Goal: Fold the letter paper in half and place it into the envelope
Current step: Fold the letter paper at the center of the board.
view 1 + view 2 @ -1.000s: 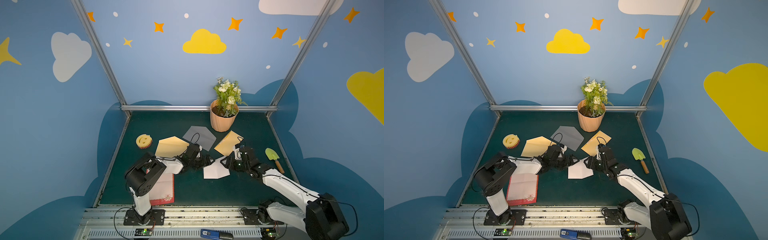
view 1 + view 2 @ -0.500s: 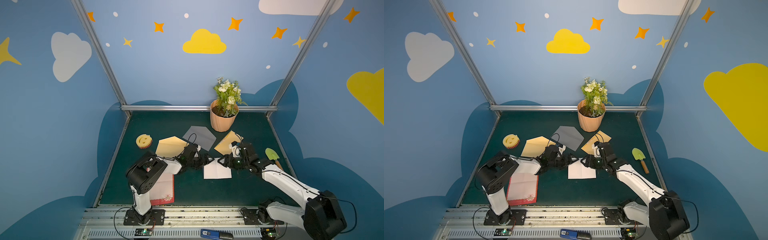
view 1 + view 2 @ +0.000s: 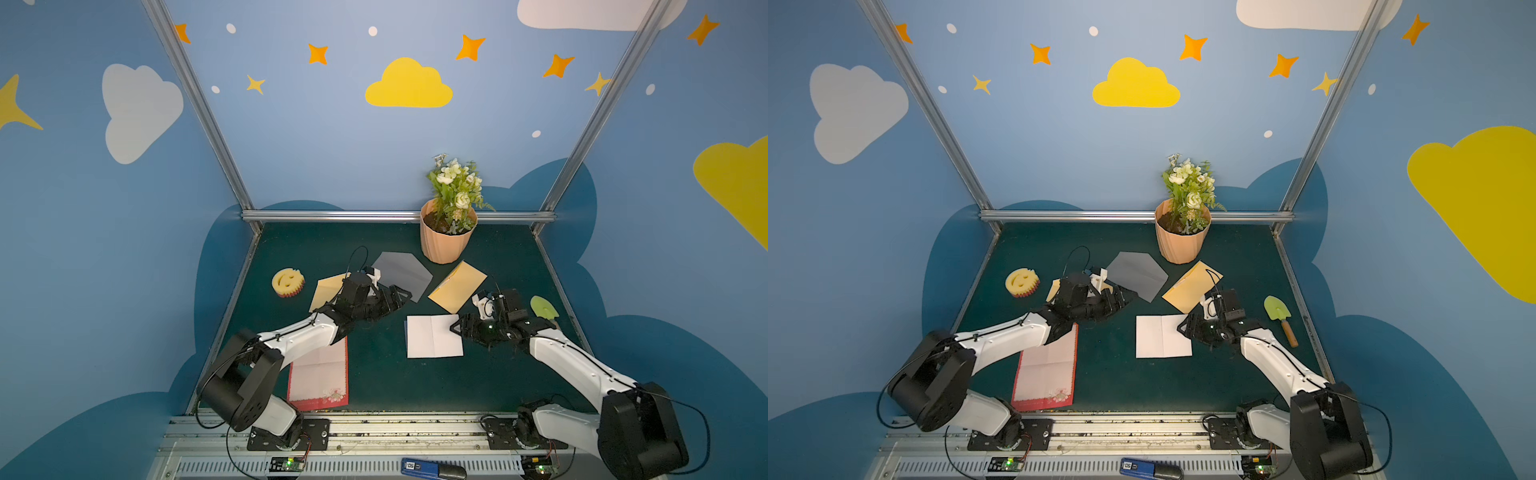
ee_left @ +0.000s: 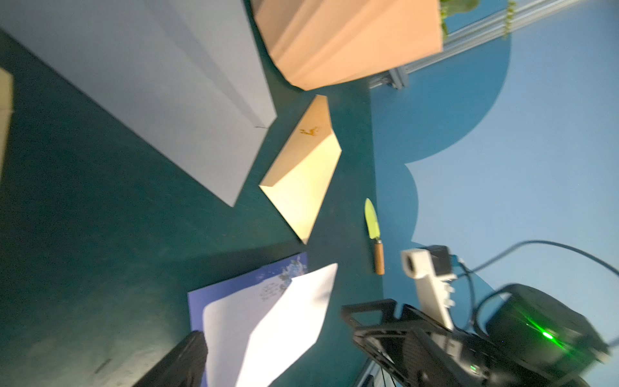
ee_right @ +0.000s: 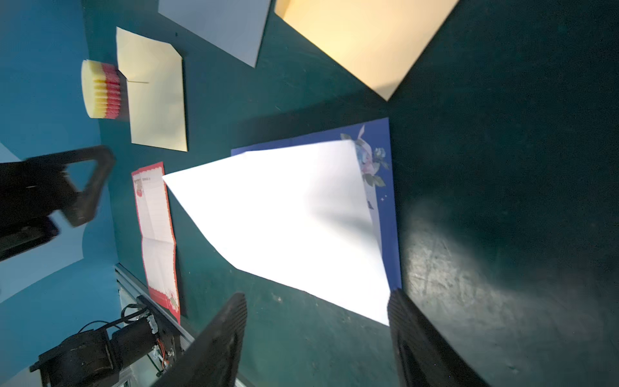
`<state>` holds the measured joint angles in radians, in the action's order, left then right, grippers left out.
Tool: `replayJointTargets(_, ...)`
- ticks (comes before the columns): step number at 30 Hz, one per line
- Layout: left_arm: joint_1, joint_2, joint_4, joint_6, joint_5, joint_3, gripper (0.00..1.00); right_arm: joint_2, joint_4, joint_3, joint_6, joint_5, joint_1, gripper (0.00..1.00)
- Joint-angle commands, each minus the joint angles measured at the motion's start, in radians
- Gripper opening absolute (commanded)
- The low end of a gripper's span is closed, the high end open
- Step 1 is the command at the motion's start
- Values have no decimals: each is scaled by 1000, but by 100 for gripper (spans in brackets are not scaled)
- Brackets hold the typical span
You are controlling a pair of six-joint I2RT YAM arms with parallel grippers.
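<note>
The letter paper (image 3: 434, 336) (image 3: 1163, 336) lies on the green mat, folded white side up, with a crease line down it. In the right wrist view the white flap (image 5: 284, 214) sits skewed over its blue flowered half (image 5: 390, 201). My right gripper (image 3: 457, 328) (image 5: 318, 335) is open at the paper's right edge, its fingers straddling a corner and holding nothing. My left gripper (image 3: 395, 297) is open and empty, left of the paper beside a grey envelope (image 3: 399, 272). A yellow envelope (image 3: 457, 286) lies behind the paper. Another yellow envelope (image 3: 328, 289) is partly under the left arm.
A red-bordered sheet (image 3: 320, 374) lies at the front left under the left arm. A smiley sponge (image 3: 288, 282) sits at the left, a flower pot (image 3: 446, 237) at the back, a green trowel (image 3: 544, 309) by the right wall.
The paper has gone from a raised, pointed shape to a folded sheet that looks rectangular from above, its white flap still raised. The right gripper let it go and opened wider. The left gripper drew back toward the grey envelope.
</note>
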<state>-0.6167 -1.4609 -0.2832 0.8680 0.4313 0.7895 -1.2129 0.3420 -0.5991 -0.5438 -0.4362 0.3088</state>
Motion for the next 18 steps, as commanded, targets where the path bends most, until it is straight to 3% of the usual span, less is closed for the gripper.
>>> replayJointTargets(1,-51,-2,50,-2,-8,10,93,-30,-39,17,13,-47,-17,66)
replayJointTargets(9,-119,-154,-117,83,0,-10,93,-66,-72,30,20,-87,-41,66)
replayJointTargets(18,-145,-301,-157,109,2,1,92,-87,-94,48,19,-108,-51,66)
